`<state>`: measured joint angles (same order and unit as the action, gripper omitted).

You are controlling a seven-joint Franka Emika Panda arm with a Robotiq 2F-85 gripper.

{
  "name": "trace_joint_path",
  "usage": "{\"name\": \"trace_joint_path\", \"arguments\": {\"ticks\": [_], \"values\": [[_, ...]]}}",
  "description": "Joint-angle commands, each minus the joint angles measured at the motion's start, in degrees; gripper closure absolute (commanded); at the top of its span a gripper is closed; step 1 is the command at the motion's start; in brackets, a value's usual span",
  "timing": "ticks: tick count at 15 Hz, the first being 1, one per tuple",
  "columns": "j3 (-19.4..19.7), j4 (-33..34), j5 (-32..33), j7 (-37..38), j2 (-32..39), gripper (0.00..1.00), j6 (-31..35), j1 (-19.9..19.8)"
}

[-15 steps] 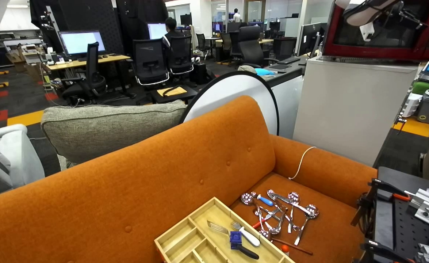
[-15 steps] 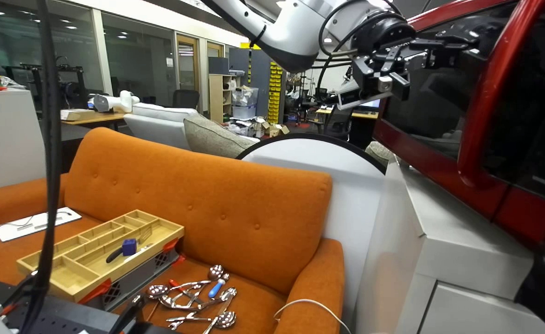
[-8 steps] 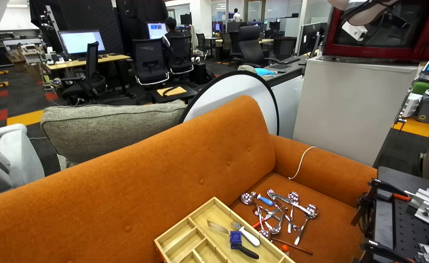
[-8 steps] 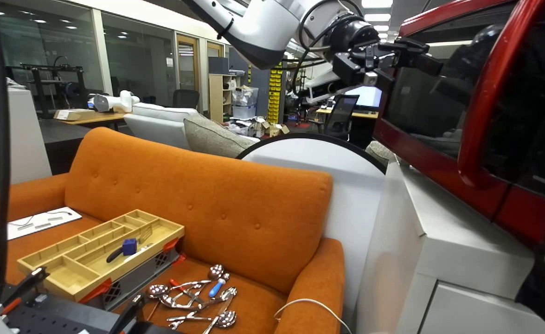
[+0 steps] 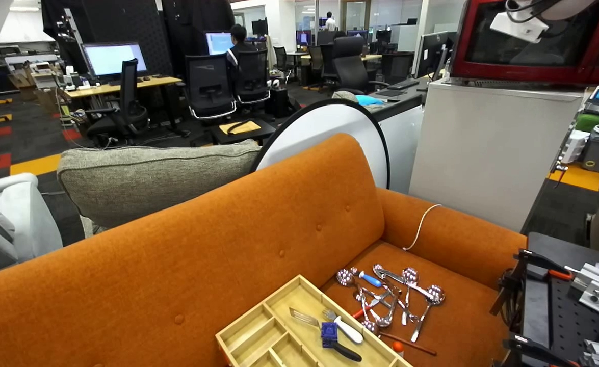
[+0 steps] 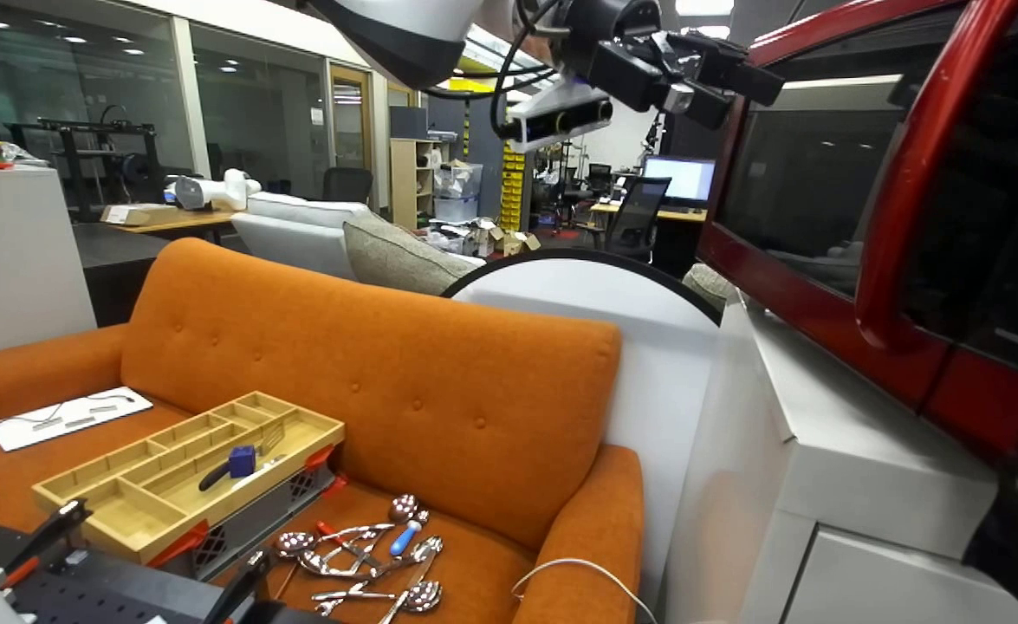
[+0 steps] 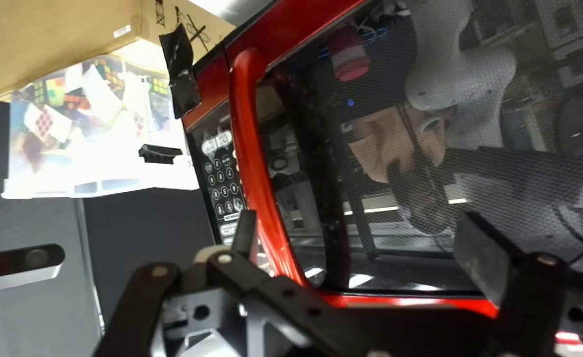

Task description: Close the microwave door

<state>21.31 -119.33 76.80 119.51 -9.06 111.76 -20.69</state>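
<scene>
The room is a big office with black mesh chairs, and before them stands a long orange fabric sofa. Near its end, a glossy red microwave sits on a tall plain white cabinet. The flat, red-framed microwave door with dark glass has kept its position over the last second and looks flush with the black control panel, although I cannot exclude a tiny gap. What has changed is the black two-finger gripper: it has drawn away from the door, its fingers standing wide with nothing between. For the task, I judge that the pushing is probably finished and the gripper is retreating. A light wooden tray with compartments rests on a grey box on the sofa, and shiny metal utensils lie beside it. Nothing seems to block the door; only the curved red handle, which sticks out, could catch a finger if one more push is needed.
</scene>
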Motion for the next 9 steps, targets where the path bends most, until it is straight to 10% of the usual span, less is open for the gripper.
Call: {"name": "trace_joint_path", "arguments": {"ticks": [1,9], "values": [[1.2,-6.6,3.5,-5.4,-6.5,0.00,9.3,0.0],[7.8,-12.2,11.0,-16.2,-5.2,0.00,33.6,-1.4]]}}
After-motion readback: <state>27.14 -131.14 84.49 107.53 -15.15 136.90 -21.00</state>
